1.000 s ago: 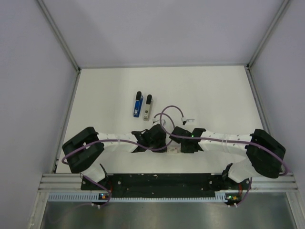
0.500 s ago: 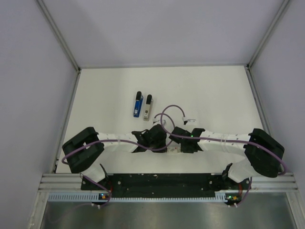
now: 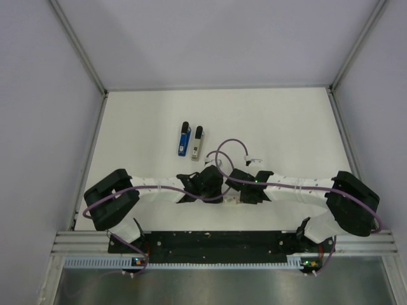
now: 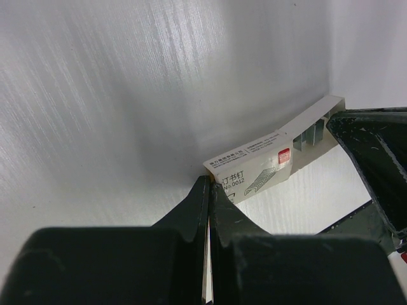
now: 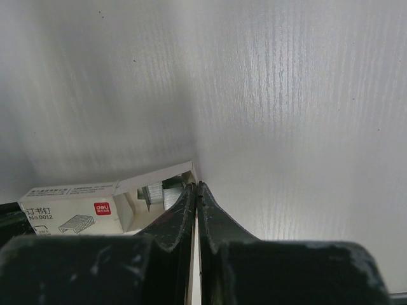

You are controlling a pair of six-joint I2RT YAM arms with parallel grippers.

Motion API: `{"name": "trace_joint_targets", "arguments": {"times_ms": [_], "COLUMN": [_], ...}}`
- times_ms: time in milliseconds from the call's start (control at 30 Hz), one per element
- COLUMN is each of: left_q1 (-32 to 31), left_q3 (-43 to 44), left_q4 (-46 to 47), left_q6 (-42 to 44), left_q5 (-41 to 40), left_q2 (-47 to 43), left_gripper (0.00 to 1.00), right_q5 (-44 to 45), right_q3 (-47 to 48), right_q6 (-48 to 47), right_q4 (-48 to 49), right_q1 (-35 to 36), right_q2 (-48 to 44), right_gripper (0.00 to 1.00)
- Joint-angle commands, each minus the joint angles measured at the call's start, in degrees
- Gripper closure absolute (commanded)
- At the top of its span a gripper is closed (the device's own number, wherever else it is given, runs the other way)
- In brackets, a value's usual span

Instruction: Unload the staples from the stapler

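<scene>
- Hardly anything has shifted over the last second: both arms stay met low over the near middle of the tabletop (image 3: 286,121).
- Farther back and left lies the blue stapler (image 3: 183,139), untouched, with a grey stapler-like piece (image 3: 198,142) just right of it.
- Risk: the staple box (image 4: 254,168) hangs open-ended between the arms. A pull or tilt could spill its staples (image 5: 156,192) or tear the card flap.
- Pressed together, the left gripper (image 4: 206,184) pinches the box's near corner. The right gripper (image 5: 193,187) appears clamped on the flap at the open end.
</scene>
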Motion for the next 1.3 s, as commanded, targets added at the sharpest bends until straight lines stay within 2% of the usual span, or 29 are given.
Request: {"name": "trace_joint_targets", "arguments": {"times_ms": [0, 767, 1267], "left_q1": [-0.6, -0.5, -2.3], "left_q3": [0.6, -4.9, -6.8], "left_q4": [1.2, 2.8, 6.4], "left_q6": [-0.2, -6.0, -9.0], "left_q5": [-1.0, -8.9, -12.4], "left_q2": [-0.6, -7.9, -7.5], "left_gripper": [1.00, 1.00, 1.00], "right_q5": [-2.1, -3.5, -3.9], "right_q3": [0.5, -1.4, 0.5], "right_q6": [2.1, 5.0, 6.4], "right_q4": [5.4, 4.6, 4.9], "right_q1": [0.7, 0.6, 0.6], "right_q2": [-0.5, -3.6, -1.1], "right_gripper": [1.00, 1.00, 1.00]}}
